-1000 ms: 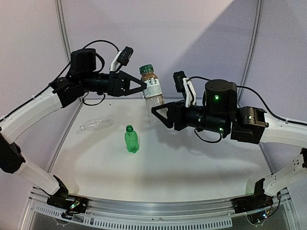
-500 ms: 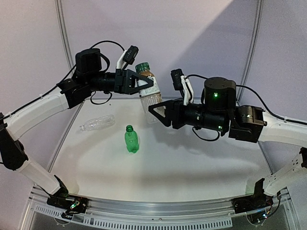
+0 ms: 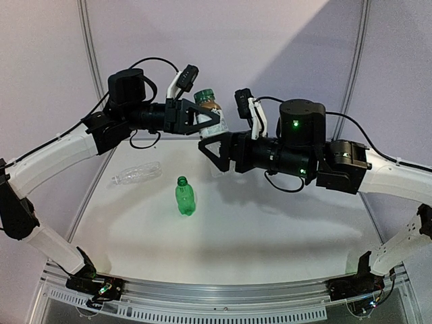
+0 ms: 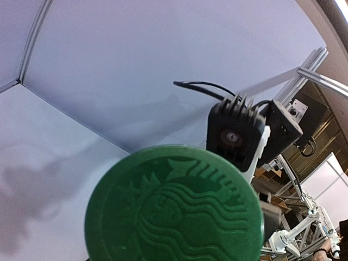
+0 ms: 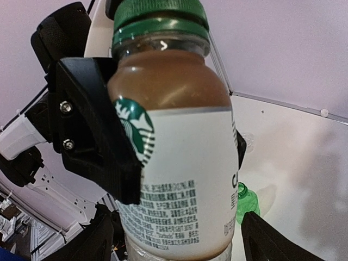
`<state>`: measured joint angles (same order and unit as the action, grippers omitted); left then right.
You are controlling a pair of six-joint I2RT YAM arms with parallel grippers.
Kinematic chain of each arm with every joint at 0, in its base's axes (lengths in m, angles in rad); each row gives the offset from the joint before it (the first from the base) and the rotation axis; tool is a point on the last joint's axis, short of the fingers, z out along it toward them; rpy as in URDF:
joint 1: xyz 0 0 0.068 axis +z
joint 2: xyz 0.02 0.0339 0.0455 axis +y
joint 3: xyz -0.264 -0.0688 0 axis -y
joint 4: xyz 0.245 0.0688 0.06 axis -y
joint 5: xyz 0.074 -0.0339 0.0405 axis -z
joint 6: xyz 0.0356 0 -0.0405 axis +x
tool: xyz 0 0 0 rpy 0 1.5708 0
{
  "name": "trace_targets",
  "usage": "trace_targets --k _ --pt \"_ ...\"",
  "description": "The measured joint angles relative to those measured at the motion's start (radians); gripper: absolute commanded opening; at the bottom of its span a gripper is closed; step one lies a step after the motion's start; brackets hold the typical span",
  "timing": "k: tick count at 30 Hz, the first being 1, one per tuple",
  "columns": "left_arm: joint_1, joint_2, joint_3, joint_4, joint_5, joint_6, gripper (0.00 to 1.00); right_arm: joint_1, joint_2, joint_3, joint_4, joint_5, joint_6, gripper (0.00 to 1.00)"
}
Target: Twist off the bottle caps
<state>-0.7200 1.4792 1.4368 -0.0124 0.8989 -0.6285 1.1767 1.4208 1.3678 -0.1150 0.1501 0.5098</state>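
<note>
From above, the labelled bottle [image 3: 210,106] hung in the air over the far middle of the table [image 3: 270,229], tilted a little, its dark green cap [image 3: 204,95] on top. The left gripper [image 3: 208,121] had it clamped across the body. The right gripper [image 3: 210,150] sat just under and in front of it.

That high view showed the other two. The short green bottle [image 3: 184,196] stood upright mid-table with its cap [image 3: 181,180] on. The clear ribbed bottle [image 3: 137,173] lay on its side to the left.

The left wrist camera saw almost nothing but the top of the green cap, with the right arm's wrist camera [image 4: 236,133] beyond it.

The right wrist camera showed the grip best. One black finger [image 5: 92,125] of the left gripper pressed flat against the label. The right gripper's own fingers [image 5: 89,242] were spread wide either side of the bottle's base. I could not tell whether they touched it.
</note>
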Motion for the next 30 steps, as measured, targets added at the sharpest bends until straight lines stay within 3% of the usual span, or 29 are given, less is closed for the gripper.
trace_targets --k 6,21,30 --pt "0.0 0.0 0.0 0.0 -0.034 -0.001 0.18 -0.001 0.025 0.0 -0.001 0.005 0.001 0.65" --pt "-0.001 -0.006 -0.018 -0.008 -0.101 0.0 0.18 -0.002 0.021 -0.037 0.027 0.028 0.005 0.63" --pt "-0.004 -0.009 -0.019 -0.023 -0.117 0.002 0.17 -0.002 0.016 -0.051 0.039 0.043 -0.01 0.49"
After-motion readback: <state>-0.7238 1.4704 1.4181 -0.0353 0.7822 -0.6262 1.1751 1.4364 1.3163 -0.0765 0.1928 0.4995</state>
